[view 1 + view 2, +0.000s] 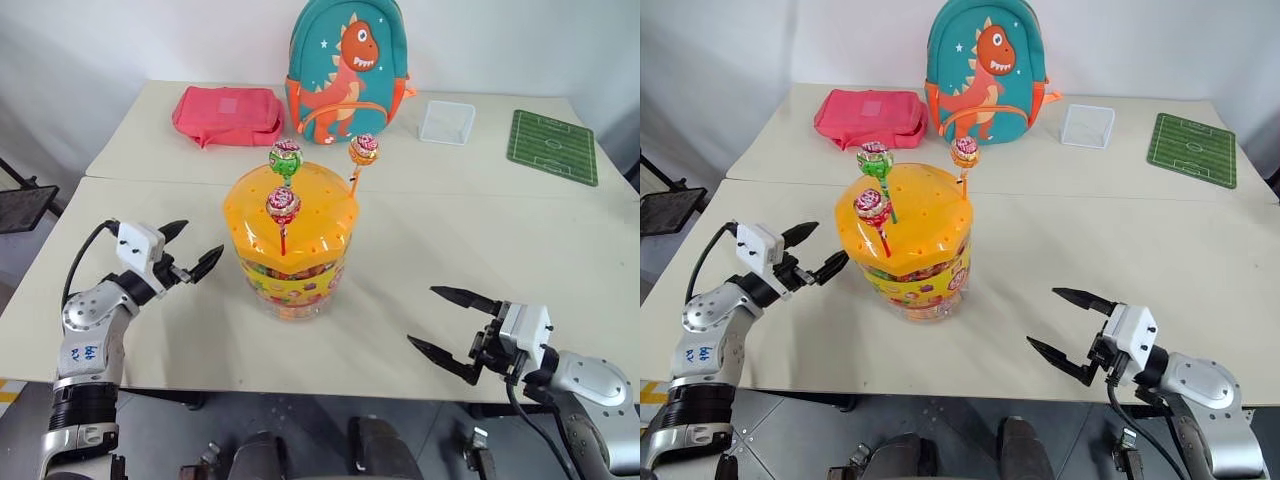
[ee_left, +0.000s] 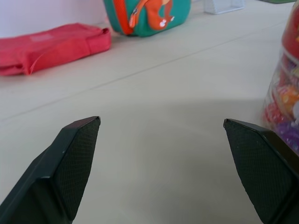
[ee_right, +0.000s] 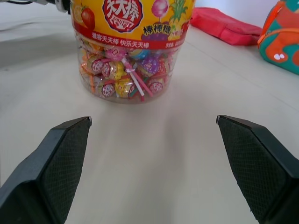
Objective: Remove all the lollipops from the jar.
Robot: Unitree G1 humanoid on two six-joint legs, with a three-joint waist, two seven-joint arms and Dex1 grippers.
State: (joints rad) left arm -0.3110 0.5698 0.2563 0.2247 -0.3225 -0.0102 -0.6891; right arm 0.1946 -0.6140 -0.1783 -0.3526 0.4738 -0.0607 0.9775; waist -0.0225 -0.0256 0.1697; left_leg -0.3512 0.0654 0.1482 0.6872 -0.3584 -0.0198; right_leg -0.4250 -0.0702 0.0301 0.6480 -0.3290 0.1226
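Both arms reach forward at low height, elbows bent. The left gripper [image 1: 192, 256] points forward and inward toward the right, its two black fingers [image 2: 70, 163] spread well apart and holding nothing. The right gripper [image 1: 449, 325] points forward and inward toward the left, roughly level, fingers [image 3: 56, 163] likewise splayed wide and empty. The two grippers stand well apart from each other.

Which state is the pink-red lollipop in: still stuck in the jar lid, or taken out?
Still in. The pink-red lollipop stands upright with its stick in a hole of the jar lid; both grippers are away from it.
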